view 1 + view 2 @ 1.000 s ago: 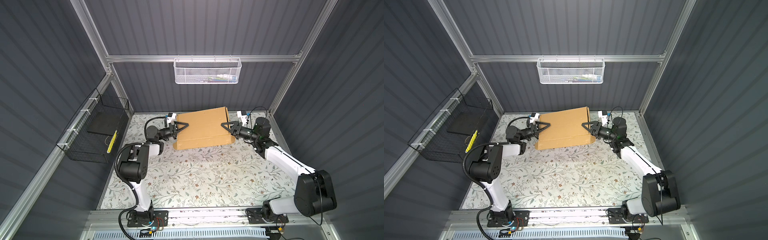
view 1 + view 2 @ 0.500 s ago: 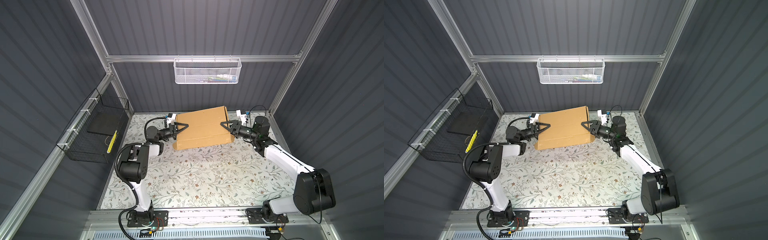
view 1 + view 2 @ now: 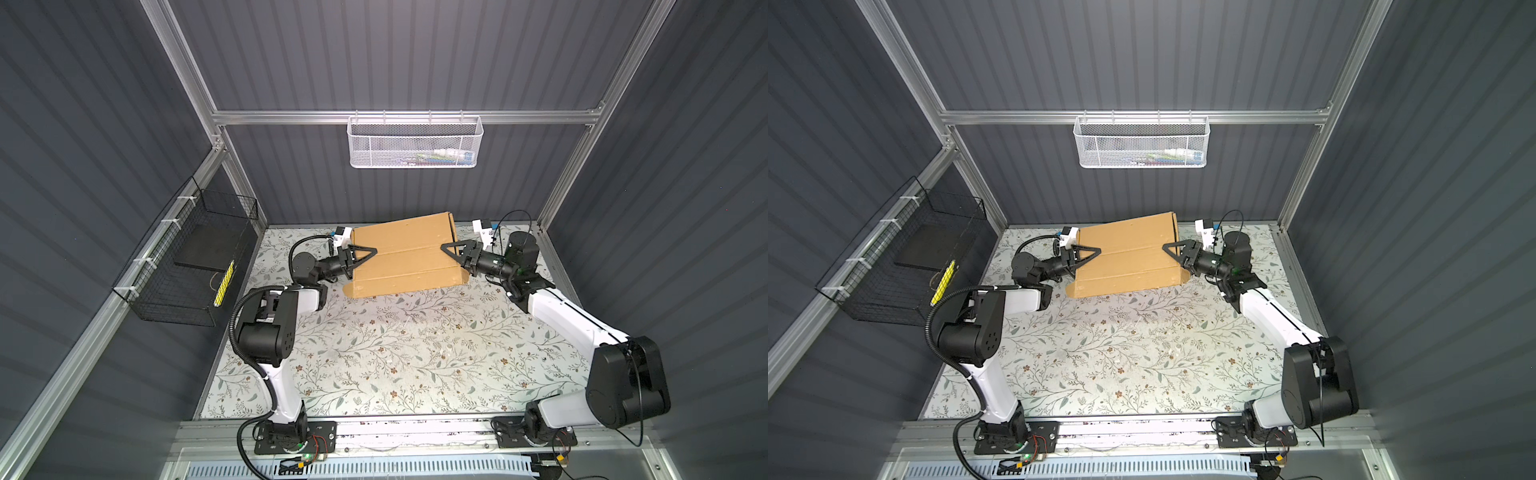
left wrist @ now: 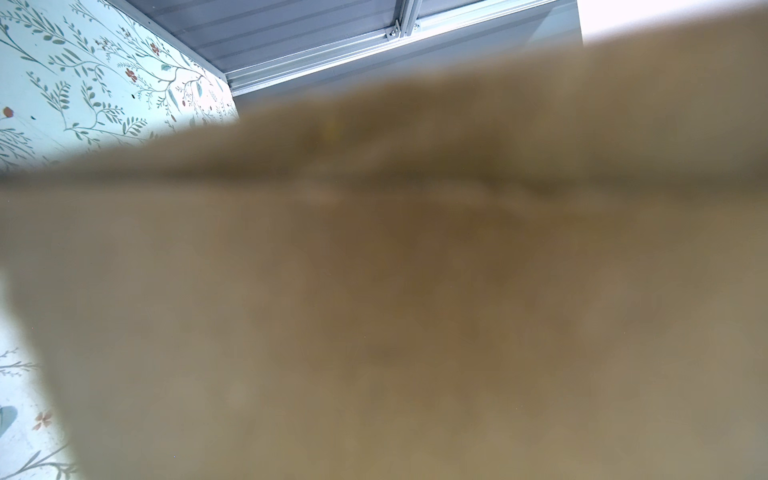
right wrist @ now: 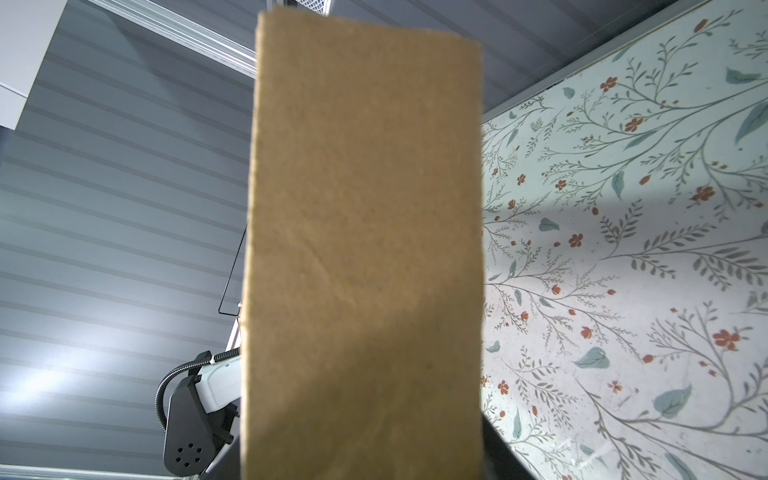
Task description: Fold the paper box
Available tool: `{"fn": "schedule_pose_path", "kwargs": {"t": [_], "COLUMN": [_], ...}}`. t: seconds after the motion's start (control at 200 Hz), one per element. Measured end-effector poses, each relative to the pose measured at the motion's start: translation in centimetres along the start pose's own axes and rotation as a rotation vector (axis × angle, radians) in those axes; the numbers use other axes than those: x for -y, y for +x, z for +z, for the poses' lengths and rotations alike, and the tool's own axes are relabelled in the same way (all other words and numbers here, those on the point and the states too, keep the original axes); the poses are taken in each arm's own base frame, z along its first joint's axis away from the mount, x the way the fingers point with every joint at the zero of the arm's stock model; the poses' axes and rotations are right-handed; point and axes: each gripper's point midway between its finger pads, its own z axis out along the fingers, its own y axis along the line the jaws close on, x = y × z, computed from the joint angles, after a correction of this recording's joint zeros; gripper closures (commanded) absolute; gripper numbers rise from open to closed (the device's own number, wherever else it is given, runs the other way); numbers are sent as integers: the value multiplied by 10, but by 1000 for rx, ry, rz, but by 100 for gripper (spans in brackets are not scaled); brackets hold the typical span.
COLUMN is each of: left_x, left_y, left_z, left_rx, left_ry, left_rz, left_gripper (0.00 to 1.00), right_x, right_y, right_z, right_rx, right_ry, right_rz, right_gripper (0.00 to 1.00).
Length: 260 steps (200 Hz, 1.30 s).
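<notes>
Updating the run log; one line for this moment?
paper box: near back wall | left gripper: astride left end | right gripper: astride right end | grips: unclear

Left arm [image 3: 286, 395] & right arm [image 3: 569, 320]: white links, blk joints, blk triangular left claw [image 3: 371, 255] & right claw [image 3: 449, 252], ribbed blk hose [image 3: 235, 320] on left, blk base plates [image 3: 296, 433].

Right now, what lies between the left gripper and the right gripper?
The paper box fills that stretch: the left gripper is at one end, the right gripper at the other. Both top views show this.
</notes>
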Motion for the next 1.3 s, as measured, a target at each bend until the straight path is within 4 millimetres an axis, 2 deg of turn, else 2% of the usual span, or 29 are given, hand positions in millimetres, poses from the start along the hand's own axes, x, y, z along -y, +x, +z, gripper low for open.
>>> {"fn": "schedule_pose_path", "kwargs": {"t": [0.2, 0.52, 0.695, 0.896, 1.161, 1.301], "left_x": [1, 1, -2, -6, -37, -45], "left_y": [2, 5, 2, -7, -9, -8], "left_z": [2, 5, 2, -9, -26, -28], "left_rx": [-5, -15, -7, 22, 69, 100], "left_ry": [5, 9, 5, -6, -37, -38], "left_rz": [0, 3, -16, -53, -239, -335], "left_gripper": [52, 53, 53, 53, 52, 51], "right_x": [5, 12, 10, 12, 11, 21], "right_y": [0, 0, -2, -4, -10, -15], "right_z": [1, -9, -23, -50, -78, -84], "right_rx": [9, 37, 67, 116, 191, 215], "right_ry": [24, 51, 60, 117, 250, 320], "right_rz": [0, -3, -37, -104, -312, -421], "right_gripper": [36, 23, 19, 17, 15, 15]}}
